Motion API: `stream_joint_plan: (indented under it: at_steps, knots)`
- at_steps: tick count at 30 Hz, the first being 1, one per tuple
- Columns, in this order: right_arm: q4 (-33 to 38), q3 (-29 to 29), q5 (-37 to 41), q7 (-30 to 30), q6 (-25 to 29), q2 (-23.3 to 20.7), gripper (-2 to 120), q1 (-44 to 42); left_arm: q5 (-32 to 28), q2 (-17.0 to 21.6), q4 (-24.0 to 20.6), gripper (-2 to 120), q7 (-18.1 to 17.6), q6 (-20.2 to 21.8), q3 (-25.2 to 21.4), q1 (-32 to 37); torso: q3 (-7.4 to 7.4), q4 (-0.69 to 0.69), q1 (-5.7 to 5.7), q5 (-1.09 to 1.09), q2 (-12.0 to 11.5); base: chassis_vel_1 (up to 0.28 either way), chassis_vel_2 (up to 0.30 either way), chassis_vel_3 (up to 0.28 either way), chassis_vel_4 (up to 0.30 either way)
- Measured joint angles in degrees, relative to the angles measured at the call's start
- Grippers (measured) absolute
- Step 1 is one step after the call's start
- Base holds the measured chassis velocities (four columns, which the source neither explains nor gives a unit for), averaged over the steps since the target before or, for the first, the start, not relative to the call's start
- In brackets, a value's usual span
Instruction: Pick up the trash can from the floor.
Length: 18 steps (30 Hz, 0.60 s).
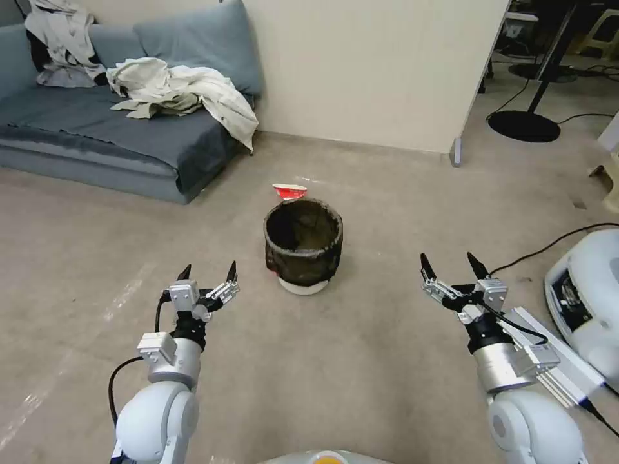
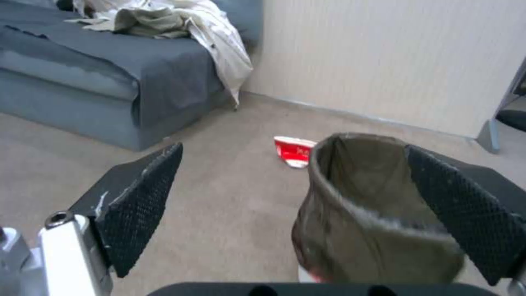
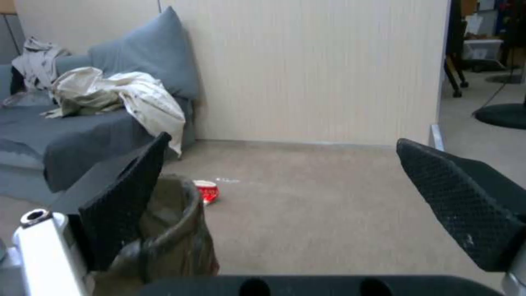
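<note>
The trash can point(image 1: 303, 245) stands upright on the beige floor point(image 1: 387, 361), a small white bin lined with a crinkled dark bag folded over its rim. It also appears in the left wrist view point(image 2: 372, 218) and the right wrist view point(image 3: 175, 230). My left gripper point(image 1: 209, 276) is open, hovering above the floor to the can's left and slightly nearer me. My right gripper point(image 1: 451, 265) is open on the can's right, farther from it. Neither touches the can. Nothing is between either pair of fingers.
A crushed red-and-white paper cup point(image 1: 289, 191) lies just behind the can. A grey sofa point(image 1: 97, 135) with crumpled clothes stands at the back left, a beige partition wall point(image 1: 361, 71) behind. A white machine point(image 1: 587, 303) with a black cable sits at the right.
</note>
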Motion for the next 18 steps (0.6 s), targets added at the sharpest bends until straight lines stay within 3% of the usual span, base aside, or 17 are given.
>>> stream_joint_plan:
  at_steps: [11, 18]
  knots:
    - [-0.7, -0.1, 0.1, -0.5, 1.1, -0.1, 100, 0.5, 0.0, 0.0, 0.8, 100, 0.0, -0.2, 0.3, -0.6, 0.00, 0.00, 0.00, 0.02, 0.0, -0.171, 0.166, 0.168, -0.174]
    - [-1.3, -0.3, 0.4, -1.0, 1.8, -0.1, 100, 0.9, 0.0, 0.2, 1.4, 100, 0.0, -0.2, 0.5, -1.3, 0.01, 0.00, 0.01, 0.03, 0.0, -0.070, 0.094, 0.089, -0.076]
